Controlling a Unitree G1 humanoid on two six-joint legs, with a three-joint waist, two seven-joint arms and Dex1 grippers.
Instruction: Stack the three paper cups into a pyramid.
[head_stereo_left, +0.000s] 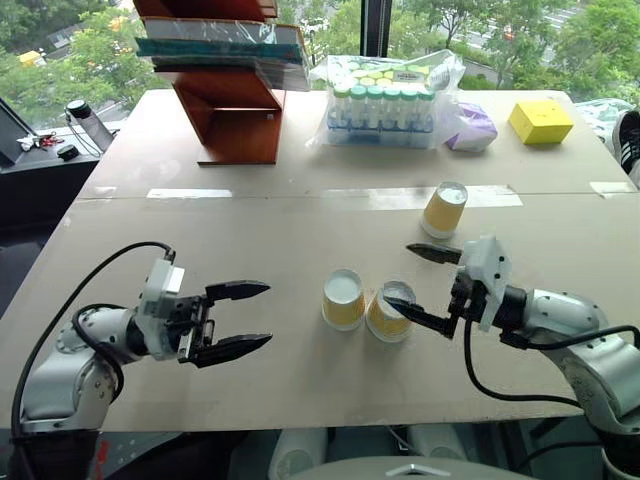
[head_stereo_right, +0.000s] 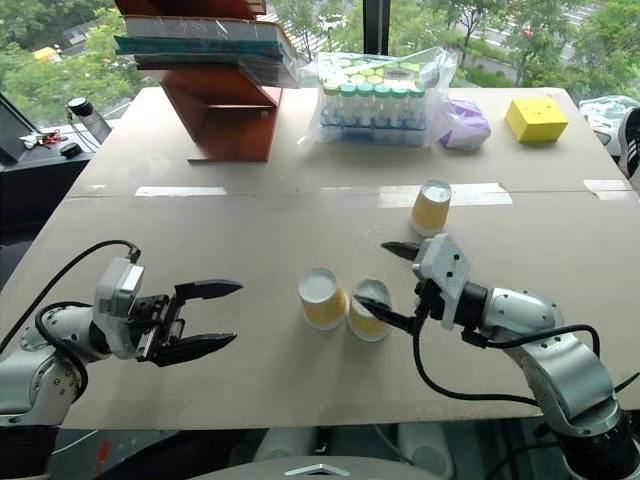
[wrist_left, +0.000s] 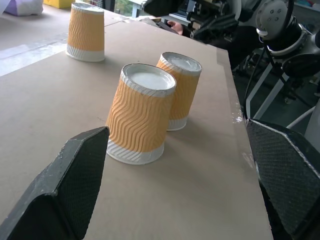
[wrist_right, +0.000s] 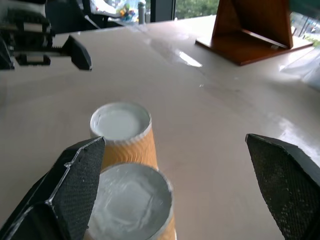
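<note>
Two yellow paper cups (head_stereo_left: 343, 300) (head_stereo_left: 390, 311) stand upside down, side by side and touching, in the middle of the table. The third paper cup (head_stereo_left: 444, 210) stands upside down farther back and to the right, apart from them. My right gripper (head_stereo_left: 397, 275) is open, hovering just over the right cup of the pair, with nothing between its fingers. In the right wrist view both cups (wrist_right: 122, 132) (wrist_right: 132, 205) sit below its fingers. My left gripper (head_stereo_left: 268, 314) is open and empty, left of the pair and pointing at it. No pyramid stands.
At the back stand a brown wooden rack (head_stereo_left: 235, 110) with books on it, a plastic bag of capped tubes (head_stereo_left: 385, 100), a purple-white pouch (head_stereo_left: 470, 128) and a yellow box (head_stereo_left: 540, 120). A dark side table (head_stereo_left: 40, 160) with small items is at the far left.
</note>
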